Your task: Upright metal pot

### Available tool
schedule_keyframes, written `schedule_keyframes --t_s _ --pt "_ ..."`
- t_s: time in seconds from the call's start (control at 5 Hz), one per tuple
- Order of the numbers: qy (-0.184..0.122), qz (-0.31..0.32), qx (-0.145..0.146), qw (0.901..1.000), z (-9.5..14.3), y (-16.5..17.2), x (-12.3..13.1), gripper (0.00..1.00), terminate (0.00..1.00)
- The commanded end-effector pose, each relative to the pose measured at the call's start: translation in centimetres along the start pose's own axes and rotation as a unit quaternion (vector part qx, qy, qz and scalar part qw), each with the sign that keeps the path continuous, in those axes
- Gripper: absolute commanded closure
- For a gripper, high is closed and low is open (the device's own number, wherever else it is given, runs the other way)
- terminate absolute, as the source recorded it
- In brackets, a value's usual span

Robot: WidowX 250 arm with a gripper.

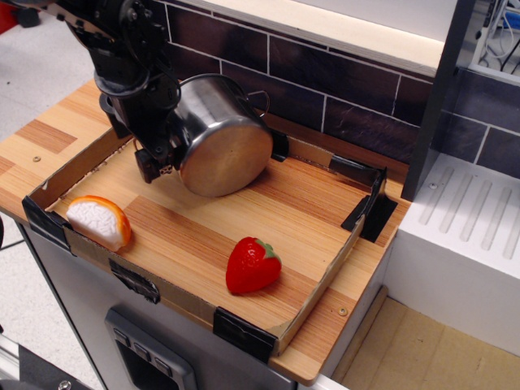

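The metal pot (226,154) lies on its side at the back left of the cardboard tray (318,291). Its flat bottom faces the camera and its mouth points back-left. One wire loop handle shows at its top right. My black gripper (158,164) is pressed against the pot's left side near the rim and covers that part of the pot. The fingertips (149,171) reach down close to the tray floor. I cannot tell whether the jaws hold the rim or a handle.
A red toy strawberry (252,266) lies at the tray's front middle. An orange-and-white toy slice (99,221) lies at the front left corner. A dark tiled wall (341,89) stands behind the tray. A white ridged counter (471,236) is at the right.
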State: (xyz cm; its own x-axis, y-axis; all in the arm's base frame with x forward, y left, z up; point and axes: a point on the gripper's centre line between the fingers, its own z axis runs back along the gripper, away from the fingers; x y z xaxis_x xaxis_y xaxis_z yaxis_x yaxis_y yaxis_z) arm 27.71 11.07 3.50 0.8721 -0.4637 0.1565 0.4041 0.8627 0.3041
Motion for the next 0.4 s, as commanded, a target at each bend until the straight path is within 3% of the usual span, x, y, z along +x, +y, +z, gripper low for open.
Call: schedule_keyframes --t_s 0.0,0.2 --pt "-0.034 0.006 0.024 0.9991 0.92 1.86 1.53 1.0 0.0" --pt "-0.047 0.004 0.044 0.9979 0.97 1.82 1.49 1.0 0.0"
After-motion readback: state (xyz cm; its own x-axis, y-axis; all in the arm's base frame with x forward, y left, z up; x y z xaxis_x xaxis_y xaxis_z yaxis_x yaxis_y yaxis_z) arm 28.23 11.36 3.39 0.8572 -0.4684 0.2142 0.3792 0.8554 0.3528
